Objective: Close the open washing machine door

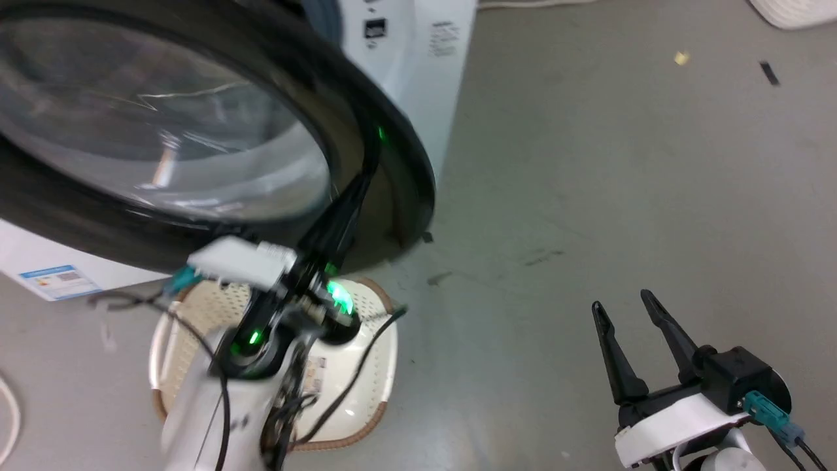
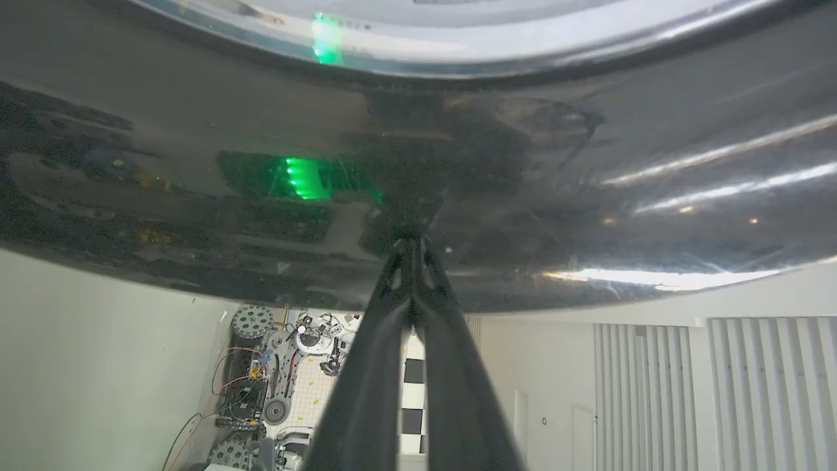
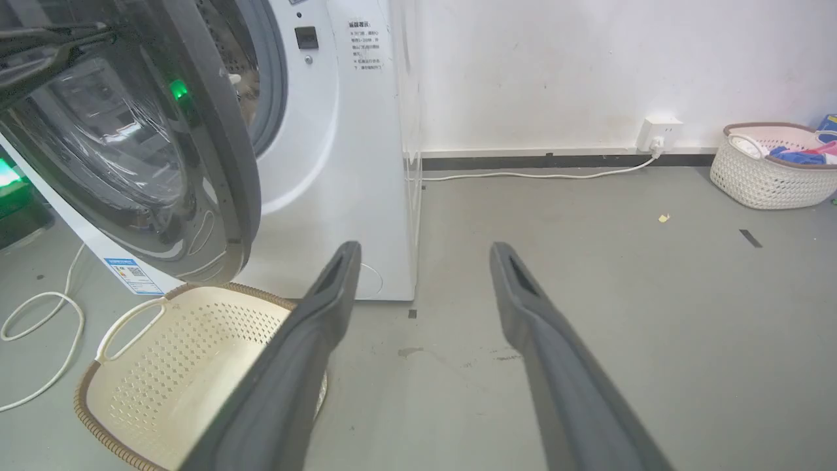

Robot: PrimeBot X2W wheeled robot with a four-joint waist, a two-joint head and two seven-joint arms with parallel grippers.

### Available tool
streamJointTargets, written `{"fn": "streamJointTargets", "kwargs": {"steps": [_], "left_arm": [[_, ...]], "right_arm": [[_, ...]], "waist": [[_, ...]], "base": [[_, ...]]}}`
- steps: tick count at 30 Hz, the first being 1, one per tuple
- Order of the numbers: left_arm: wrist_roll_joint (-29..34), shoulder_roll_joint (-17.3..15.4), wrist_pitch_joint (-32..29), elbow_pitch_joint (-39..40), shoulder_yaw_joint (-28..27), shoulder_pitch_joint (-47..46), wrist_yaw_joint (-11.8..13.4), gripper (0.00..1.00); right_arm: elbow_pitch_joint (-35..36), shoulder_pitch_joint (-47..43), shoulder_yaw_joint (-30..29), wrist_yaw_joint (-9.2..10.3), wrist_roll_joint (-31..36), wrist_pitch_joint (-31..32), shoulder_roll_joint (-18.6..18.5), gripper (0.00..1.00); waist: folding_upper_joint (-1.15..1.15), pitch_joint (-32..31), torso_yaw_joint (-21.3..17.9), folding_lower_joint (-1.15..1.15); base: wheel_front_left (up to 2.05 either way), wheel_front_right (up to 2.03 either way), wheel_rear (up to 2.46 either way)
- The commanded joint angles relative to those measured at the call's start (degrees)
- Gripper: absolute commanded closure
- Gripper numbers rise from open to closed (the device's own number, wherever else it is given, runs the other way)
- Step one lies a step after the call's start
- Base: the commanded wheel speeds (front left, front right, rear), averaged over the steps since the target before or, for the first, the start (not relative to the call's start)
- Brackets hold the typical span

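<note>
The washing machine door (image 1: 163, 118), black-rimmed with a bulging glass window, stands partly open and swung out from the white washing machine (image 3: 327, 163). Behind the door's edge (image 3: 239, 144) the grey gasket and drum opening show. My left gripper (image 1: 359, 183) is shut, with nothing between its fingers. Its tips (image 2: 410, 239) press against the door's glossy black rim (image 2: 523, 196). My right gripper (image 1: 621, 304) hangs open over the bare floor to the right, well away from the door, its fingers (image 3: 327, 294) spread wide.
A cream perforated laundry basket (image 3: 183, 366) sits on the floor under the door, below my left arm. A second basket (image 3: 771, 170) with clothes stands by the far wall. A white cable (image 3: 39, 327) lies on the floor at the left; another (image 3: 536, 174) runs along the wall to a socket.
</note>
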State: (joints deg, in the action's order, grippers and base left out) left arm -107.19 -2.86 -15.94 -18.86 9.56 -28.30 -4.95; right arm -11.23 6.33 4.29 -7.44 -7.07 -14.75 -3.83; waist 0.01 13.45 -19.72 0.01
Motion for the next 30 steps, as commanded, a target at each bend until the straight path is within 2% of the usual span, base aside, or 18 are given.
{"fn": "streamJointTargets", "kwargs": {"steps": [1, 6, 10, 15, 16, 17, 18, 22, 26, 28, 30], "left_arm": [[-0.2, 0.0, 1.3, -1.6, 0.9, -2.5, -0.7, 1.00], [-0.4, 0.0, 7.2, -8.7, 2.8, -9.1, -1.9, 1.00], [-0.1, 0.0, 8.6, -12.0, 4.6, -10.5, -2.4, 1.00], [3.8, -0.6, 7.9, -7.6, 5.1, -6.3, -2.5, 1.00], [4.7, -0.9, 7.9, -5.5, 4.9, -4.5, -2.5, 0.92], [5.3, -1.1, 8.0, -3.3, 4.4, -2.5, -2.5, 0.22], [6.4, -1.6, 8.2, -0.9, 4.1, -0.3, -2.5, 0.00], [14.4, -5.1, 11.1, 8.5, 4.5, 8.7, -2.5, 0.00], [31.4, -12.1, 21.8, 13.0, 6.8, 16.1, -2.5, 0.00], [38.1, -14.5, 27.2, 13.4, 7.8, 18.8, -2.5, 0.00], [44.7, -16.4, 29.8, 13.5, 8.0, 20.9, -2.5, 0.00]], "right_arm": [[0.0, 0.7, 0.1, -0.05, -0.2, -0.2, 0.3, 0.00], [-0.7, 1.4, 1.4, -0.05, -0.2, -0.2, 0.5, 0.00], [-0.5, 1.5, 1.9, -0.05, 0.7, -0.2, 0.6, 0.00], [0.4, 0.5, 1.2, -0.05, 1.1, -0.2, 0.6, 0.00], [0.7, 0.1, 1.0, -0.05, 1.2, -0.2, 0.5, 0.00], [1.0, -0.3, 0.8, -0.05, 1.3, -0.2, 0.4, 0.00], [1.2, -0.8, 0.7, -0.05, 1.4, -0.2, 0.3, 0.00], [2.0, -3.0, 0.3, -0.05, 1.6, -0.2, -0.6, 0.00], [2.5, -4.4, 0.6, -0.05, 1.8, -0.2, -1.4, 0.00], [2.8, -5.0, 0.5, -0.05, 1.9, -0.2, -1.7, 0.00], [3.1, -5.7, 0.5, -0.05, 2.0, -0.2, -1.9, 0.00]], "waist": [[-0.01, 1.0, -0.9, -0.01], [-0.01, 0.7, -0.8, -0.01], [-0.01, -0.2, 0.3, -0.01], [-0.01, -2.5, 3.2, -0.01], [-0.01, -3.1, 4.0, -0.01], [-0.01, -3.8, 4.9, -0.01], [-0.01, -4.4, 5.8, -0.01], [-0.01, -7.3, 10.0, -0.01], [-0.01, -9.5, 13.6, -0.01], [-0.01, -10.6, 15.3, -0.01], [-0.01, -11.6, 16.7, -0.01]], "base": [[0.00, 0.00, 0.00], [0.00, 0.00, 0.00], [0.00, 0.00, 0.00], [0.00, 0.00, 0.00], [0.00, 0.00, 0.00], [0.00, 0.00, 0.00], [0.00, 0.00, 0.00], [0.00, 0.00, 0.00], [0.00, 0.00, 0.00], [0.00, 0.00, 0.00], [0.00, 0.00, 0.00]]}}
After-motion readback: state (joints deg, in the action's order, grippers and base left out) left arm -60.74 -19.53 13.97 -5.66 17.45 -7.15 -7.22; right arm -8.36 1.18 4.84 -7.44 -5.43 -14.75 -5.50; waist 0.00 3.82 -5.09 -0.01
